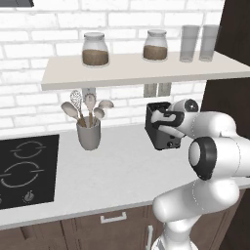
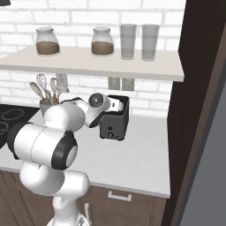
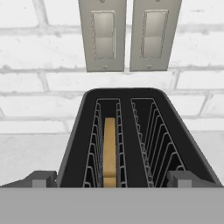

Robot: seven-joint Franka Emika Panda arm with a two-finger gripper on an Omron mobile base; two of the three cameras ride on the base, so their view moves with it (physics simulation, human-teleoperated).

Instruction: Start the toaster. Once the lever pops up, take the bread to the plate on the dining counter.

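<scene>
Brown bread (image 3: 110, 148) sits deep in the toaster's (image 3: 139, 140) left slot, my gripper (image 3: 111, 178) spread wide just above; descend off-line and I'd jab wire, missing the bread.

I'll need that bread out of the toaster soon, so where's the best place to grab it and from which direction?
Grip the bread by its thin top edge, coming straight down from above. It stands on edge in the left slot of the toaster as the hand view shows it, with wire guides close on both faces, so probably only the top is reachable. The open gripper should close across the slice's thickness.
</scene>
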